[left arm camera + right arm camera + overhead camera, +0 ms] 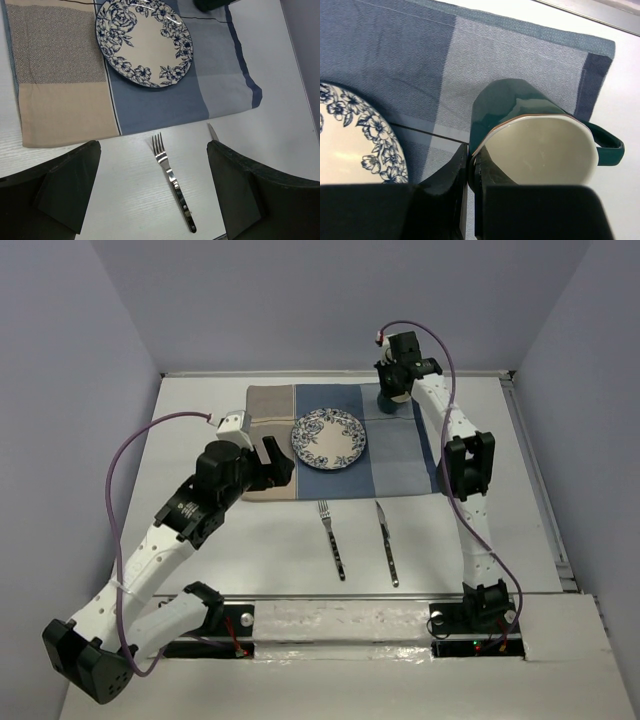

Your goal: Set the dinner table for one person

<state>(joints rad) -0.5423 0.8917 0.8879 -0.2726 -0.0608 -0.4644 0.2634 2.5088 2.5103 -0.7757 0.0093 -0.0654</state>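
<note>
The white dinner table (250,550) carries a blue-and-beige striped mat (400,455) with a floral plate (329,438) on it. In front of the mat, a fork (331,538) and a knife (387,543) lie side by side on the bare table. My left gripper (272,462) hovers open near the mat's front left. In its wrist view the fork (172,180) lies between the fingers, untouched. My right gripper (471,160) is shut on the rim of a dark green mug (520,107), one finger inside and one outside. The mug (388,400) is at the mat's back right corner.
Raised edges border the table (625,100) at the back and right. The plate (355,145) sits just left of the mug. The knife tip (213,132) shows beside my left gripper's right finger. Both arm bases stand at the near edge.
</note>
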